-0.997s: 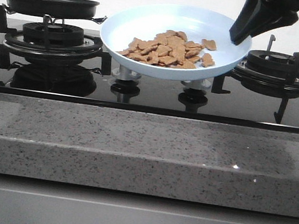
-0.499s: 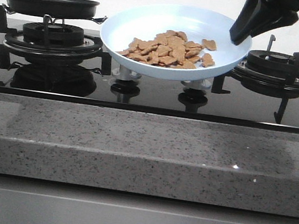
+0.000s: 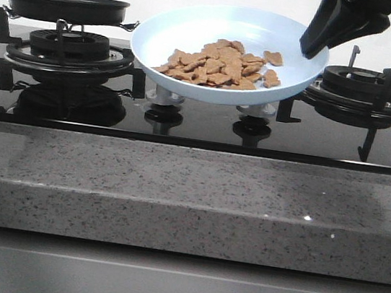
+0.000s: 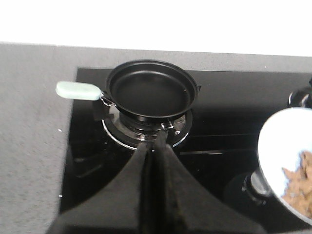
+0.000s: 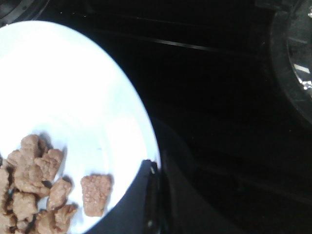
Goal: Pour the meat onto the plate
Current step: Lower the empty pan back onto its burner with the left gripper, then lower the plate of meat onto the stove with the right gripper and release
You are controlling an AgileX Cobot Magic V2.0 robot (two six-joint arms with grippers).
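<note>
The pale blue-white plate (image 3: 197, 34) hangs above the hob between the two burners, tilted toward the front. The meat (image 3: 221, 64), a heap of orange-brown pieces, lies on its lower half. My right gripper (image 3: 313, 46) is shut on the plate's right rim; the right wrist view shows its jaws (image 5: 155, 168) clamped on the rim of the plate (image 5: 63, 87) beside the meat (image 5: 34, 180). My left gripper (image 4: 155, 144) is shut and empty, above and in front of the empty black frying pan (image 4: 151, 90). The plate (image 4: 278, 141) shows at the edge of that view.
The black frying pan (image 3: 66, 6) sits on the left burner, its pale green handle (image 4: 77, 90) pointing left. The right burner (image 3: 364, 86) is bare. Two knobs (image 3: 165, 102) stand under the plate. A grey stone counter edge (image 3: 188, 196) runs along the front.
My left gripper's tip has left the top left corner of the front view. The plate, the meat and my right gripper have hardly moved.
</note>
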